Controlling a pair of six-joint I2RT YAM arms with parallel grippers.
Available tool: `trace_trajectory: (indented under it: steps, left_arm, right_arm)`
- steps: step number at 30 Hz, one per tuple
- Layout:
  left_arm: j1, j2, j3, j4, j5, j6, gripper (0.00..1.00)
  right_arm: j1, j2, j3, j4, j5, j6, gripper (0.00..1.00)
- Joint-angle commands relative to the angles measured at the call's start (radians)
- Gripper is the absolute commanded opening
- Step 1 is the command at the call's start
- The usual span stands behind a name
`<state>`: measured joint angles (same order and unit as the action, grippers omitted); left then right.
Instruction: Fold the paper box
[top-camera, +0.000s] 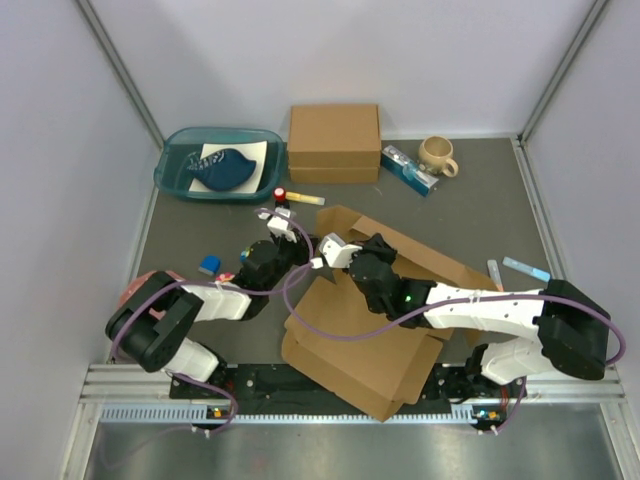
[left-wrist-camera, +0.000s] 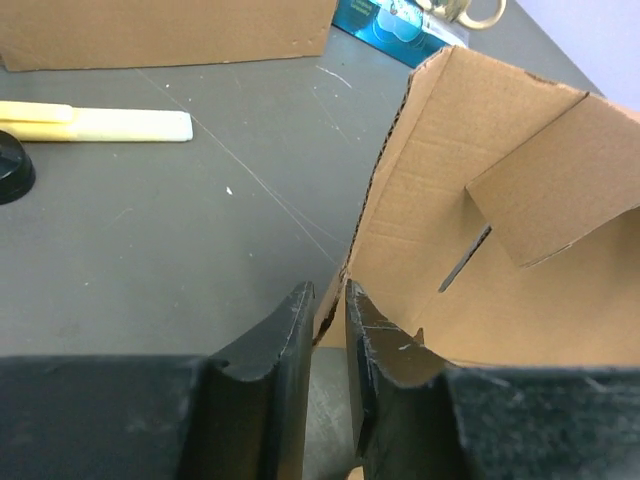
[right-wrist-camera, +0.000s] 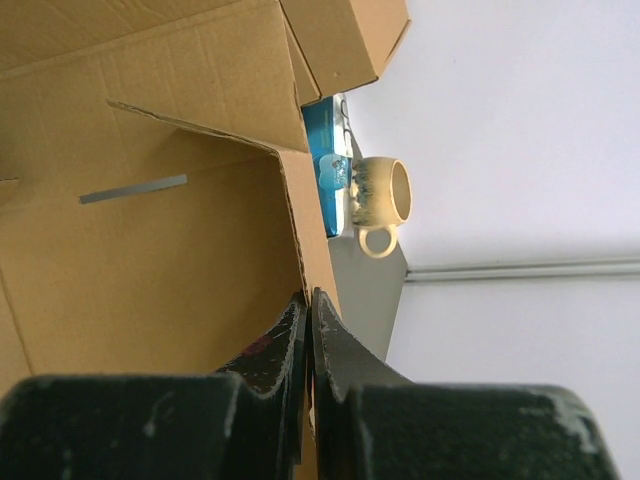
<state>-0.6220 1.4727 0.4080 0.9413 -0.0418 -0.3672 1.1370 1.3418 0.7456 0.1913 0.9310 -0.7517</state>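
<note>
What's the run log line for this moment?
task: fold paper box | left gripper: closing on raised wall edge | right gripper: shut on flap edge | state: partly folded, not closed

A teal tray (top-camera: 162, 172) is sitting at the far left of the grey bench (top-camera: 480, 205), holding a dark blue fish-shaped dish (top-camera: 222, 168) that is lying partly over a white sheet (top-camera: 247, 149). Just beside the tray's right end, a closed brown cardboard box (top-camera: 334, 142) is standing. A blue packet (top-camera: 408, 170) is lying at its right, and a cream mug (top-camera: 437, 154) is standing just beyond, its handle turned rightward. A pale yellow marker (top-camera: 305, 199) is lying before the box, a red-topped cap (top-camera: 280, 194) near its left end. A small blue block (top-camera: 209, 265) is resting toward the left edge. A light blue strip (top-camera: 526, 268) and a shorter grey strip (top-camera: 495, 272) are lying at the right.
</note>
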Motion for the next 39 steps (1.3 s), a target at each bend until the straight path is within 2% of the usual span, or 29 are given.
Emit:
trace_trajectory:
  steps: [1,9,16,22,29,39]
  left_arm:
    - [-0.002,-0.047,0.020,0.102,0.003,0.020,0.19]
    - [-0.004,-0.167,-0.017,0.073,0.037,-0.045,0.00]
    - [-0.034,-0.245,-0.064,0.070,0.037,-0.148,0.00]
    - [-0.136,-0.272,-0.104,0.071,0.000,-0.151,0.00]
    - [-0.248,-0.243,-0.152,0.116,-0.067,-0.179,0.00]
    - [-0.308,-0.126,-0.227,0.284,-0.115,-0.213,0.00]
  right_arm:
    - [0.020,-0.021,-0.026,0.002,0.009,0.023,0.00]
    - [0.024,-0.009,-0.034,0.051,0.055,-0.006,0.00]
    - [0.035,0.013,-0.041,0.114,0.106,-0.038,0.00]
    - [0.049,0.023,-0.046,0.143,0.135,-0.049,0.00]
    - [0.061,0.020,-0.057,0.148,0.155,-0.052,0.00]
    - [0.102,0.034,-0.069,0.106,0.184,-0.026,0.00]
